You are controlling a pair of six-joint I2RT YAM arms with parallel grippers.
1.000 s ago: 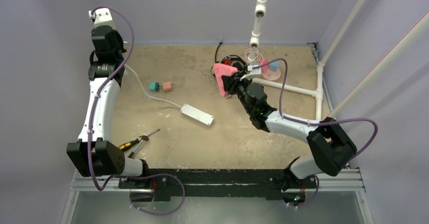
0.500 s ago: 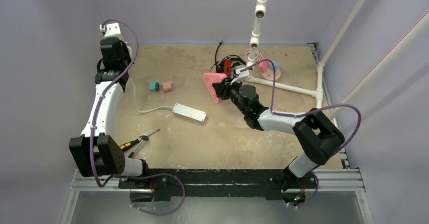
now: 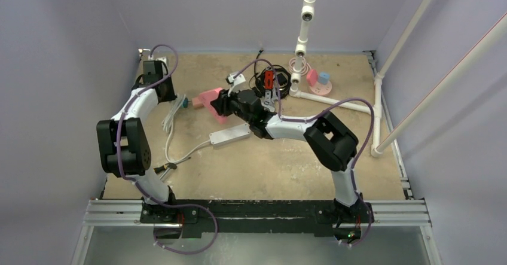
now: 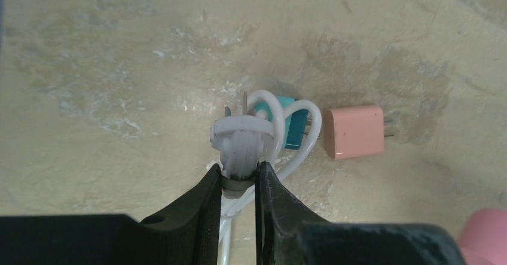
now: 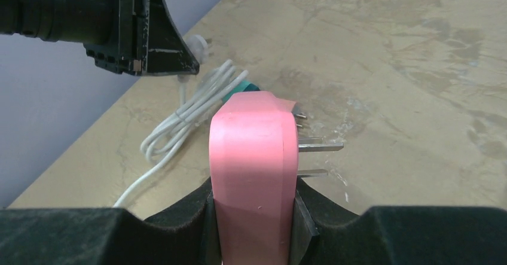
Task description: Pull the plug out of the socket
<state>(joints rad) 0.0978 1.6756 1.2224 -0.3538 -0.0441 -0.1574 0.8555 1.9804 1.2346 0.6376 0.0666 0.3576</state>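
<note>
The socket, a flat pink disc, lies at the back right by the white pipe. The light-blue plug stands on it, beside a small pink piece. Both grippers are far to its left. My right gripper is shut on a large pink blocky adapter; in the right wrist view the block shows three metal prongs. My left gripper is shut on the white cord's plug, seen in the left wrist view.
A white power strip lies mid-table, its cord bunched under my left arm. A teal adapter and a small pink one lie just beyond the left fingers. A black-and-red tangle and white pipe frame stand at the back.
My right arm swung left, carrying the pink block from mid-table to the teal adapter. My left arm moved right and nearer; the cord bunched up and the power strip shifted.
</note>
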